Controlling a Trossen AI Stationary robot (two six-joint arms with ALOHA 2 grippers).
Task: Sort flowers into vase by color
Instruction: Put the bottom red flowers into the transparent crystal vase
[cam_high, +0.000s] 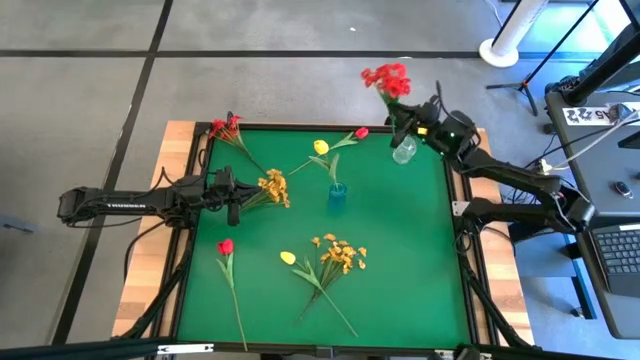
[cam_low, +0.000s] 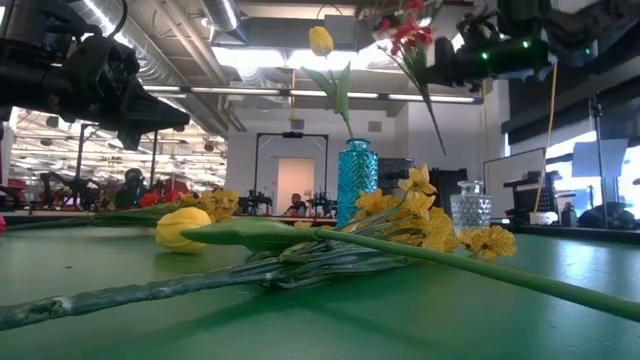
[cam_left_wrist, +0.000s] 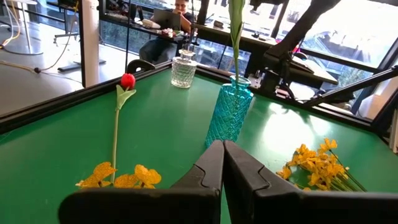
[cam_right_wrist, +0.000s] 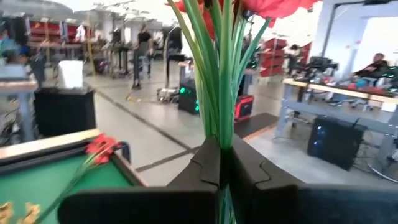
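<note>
My right gripper (cam_high: 402, 118) is shut on a red flower cluster (cam_high: 386, 79), raised over the clear glass vase (cam_high: 403, 150) at the table's far right. The blue vase (cam_high: 337, 196) at mid-table holds a yellow tulip (cam_high: 320, 147). My left gripper (cam_high: 234, 190) is shut and empty, raised (cam_low: 130, 95) beside a yellow-orange cluster (cam_high: 272, 188) that lies on the mat. Also lying flat are a red tulip (cam_high: 360, 133), a second red cluster (cam_high: 225, 127), another red tulip (cam_high: 226, 246), a yellow tulip (cam_high: 288, 258) and a yellow-orange cluster (cam_high: 340, 253). My right gripper pinches the red cluster's bundle of green stems (cam_right_wrist: 219, 124) between its two fingers, which lie across the stems. The cluster is lifted clear and tilted. Its red heads (cam_low: 403, 35) stand above the fingers, and the stems' free ends (cam_low: 432, 130) hang below, above the clear vase (cam_low: 470, 208).
The green mat has a raised dark rim (cam_high: 300, 127) on a wooden table. People sit and stand in the room beyond the far edge (cam_left_wrist: 180, 9). Bare mat lies between the blue vase and the right rim (cam_high: 410, 230).
</note>
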